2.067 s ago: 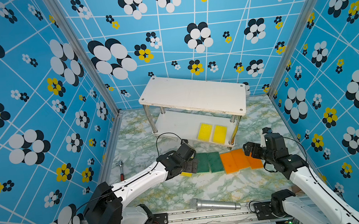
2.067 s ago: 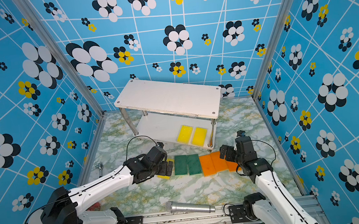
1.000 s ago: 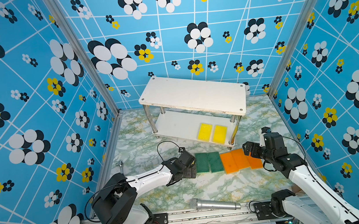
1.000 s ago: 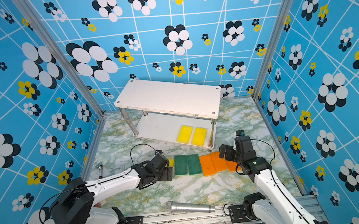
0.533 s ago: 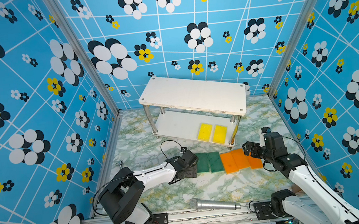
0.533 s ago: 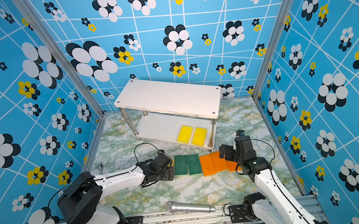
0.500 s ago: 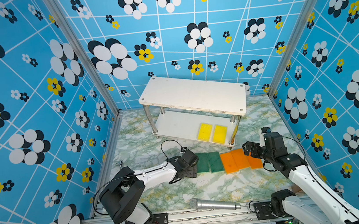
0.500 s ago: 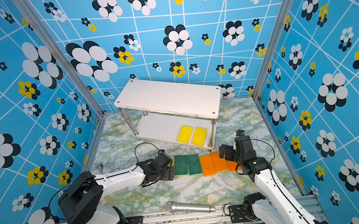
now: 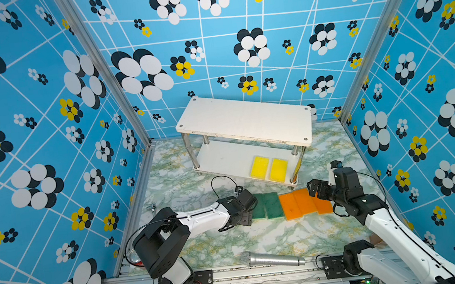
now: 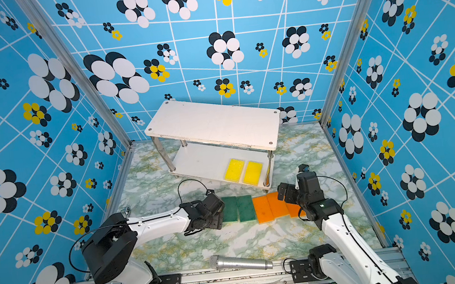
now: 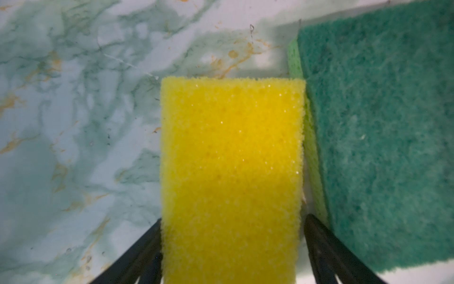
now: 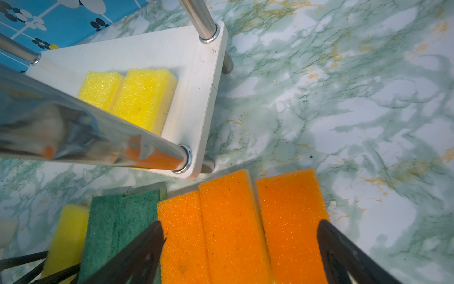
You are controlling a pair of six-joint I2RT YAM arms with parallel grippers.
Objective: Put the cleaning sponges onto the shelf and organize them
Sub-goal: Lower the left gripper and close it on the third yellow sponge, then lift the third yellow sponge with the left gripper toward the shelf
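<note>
A yellow sponge (image 11: 231, 159) lies on the marble floor beside two dark green sponges (image 9: 265, 205) (image 10: 238, 208). My left gripper (image 11: 232, 218) is low over it, one finger on each long side. One finger touches the foam and the other stands a sliver off. In both top views this gripper (image 9: 246, 217) (image 10: 215, 221) hides that sponge. Three orange sponges (image 9: 297, 203) (image 12: 233, 221) lie in a row right of the green ones. My right gripper (image 12: 239, 231) (image 9: 318, 192) hovers wide open above them. The shelf (image 9: 244, 120) (image 10: 212, 124) holds two yellow sponges (image 9: 268, 168) (image 12: 127, 93) on its lower board.
A silver microphone (image 9: 272, 260) (image 10: 240, 262) lies near the front rail. The shelf's chrome corner post (image 12: 98, 145) stands close to the orange row. Patterned blue walls close in the left, back and right.
My left arm has sunk lower and its jaws have narrowed around the yellow sponge. The right arm and the other sponges have not moved.
</note>
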